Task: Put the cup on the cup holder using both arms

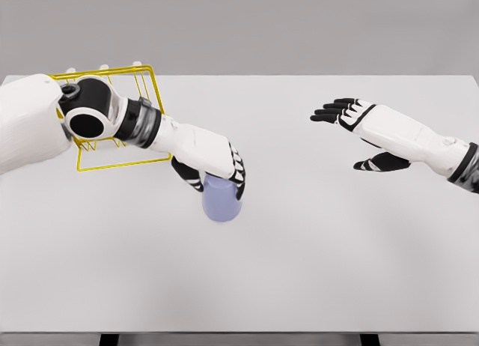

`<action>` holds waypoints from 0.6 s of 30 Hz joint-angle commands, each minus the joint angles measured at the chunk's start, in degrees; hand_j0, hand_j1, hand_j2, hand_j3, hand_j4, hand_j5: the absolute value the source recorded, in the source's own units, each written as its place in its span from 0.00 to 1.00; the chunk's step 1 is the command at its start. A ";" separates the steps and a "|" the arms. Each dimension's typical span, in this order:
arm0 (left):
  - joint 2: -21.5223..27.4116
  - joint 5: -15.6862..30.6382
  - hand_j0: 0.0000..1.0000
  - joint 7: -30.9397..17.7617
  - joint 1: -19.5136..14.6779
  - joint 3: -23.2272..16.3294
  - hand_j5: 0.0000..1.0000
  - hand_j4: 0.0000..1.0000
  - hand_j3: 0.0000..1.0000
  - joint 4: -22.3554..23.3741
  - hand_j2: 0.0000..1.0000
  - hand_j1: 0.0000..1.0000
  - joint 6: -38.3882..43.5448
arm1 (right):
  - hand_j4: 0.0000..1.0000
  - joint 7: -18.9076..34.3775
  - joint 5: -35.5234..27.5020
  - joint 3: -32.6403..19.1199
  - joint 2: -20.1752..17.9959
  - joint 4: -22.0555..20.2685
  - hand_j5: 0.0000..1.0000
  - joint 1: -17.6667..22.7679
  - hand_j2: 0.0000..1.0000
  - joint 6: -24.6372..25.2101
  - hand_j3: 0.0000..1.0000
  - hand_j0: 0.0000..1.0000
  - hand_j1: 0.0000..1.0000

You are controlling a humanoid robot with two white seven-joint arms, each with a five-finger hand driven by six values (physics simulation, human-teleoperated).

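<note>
Left hand gripping the cup at centre left, holder waiting behind it.

Nearest me, the white table (pixel 314 271) is lying bare across the lower frame. Just above it, left of centre, the left hand (pixel 213 166) is wrapping its fingers down over the lavender cup (pixel 222 198), which is sitting on the tabletop. At the right, the right hand (pixel 359 132) is hovering with fingers spread, holding nothing. Farther back, in the upper left, the yellow wire cup holder (pixel 146 84) is standing partly hidden behind the left arm. So, by my reckoning, 1 step is done, the grasp; the carrying and placing are left. Beyond, a plain grey wall (pixel 299 24) is closing the room.
</note>
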 commanded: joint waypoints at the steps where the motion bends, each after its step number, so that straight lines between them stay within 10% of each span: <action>1: 0.26 0.37 0.59 0.02 0.00 0.30 0.59 0.59 0.59 -0.75 0.59 0.59 0.14 | 1.00 -0.03 -0.41 -0.01 -0.04 0.03 1.00 0.00 1.00 0.17 1.00 1.00 1.00; 18: 5.10 1.69 0.59 0.02 -2.64 1.97 0.59 0.59 0.59 -3.65 0.59 0.59 0.14 | 1.00 -0.03 -0.32 -0.01 -0.04 0.12 1.00 -0.18 1.00 0.17 1.00 1.00 1.00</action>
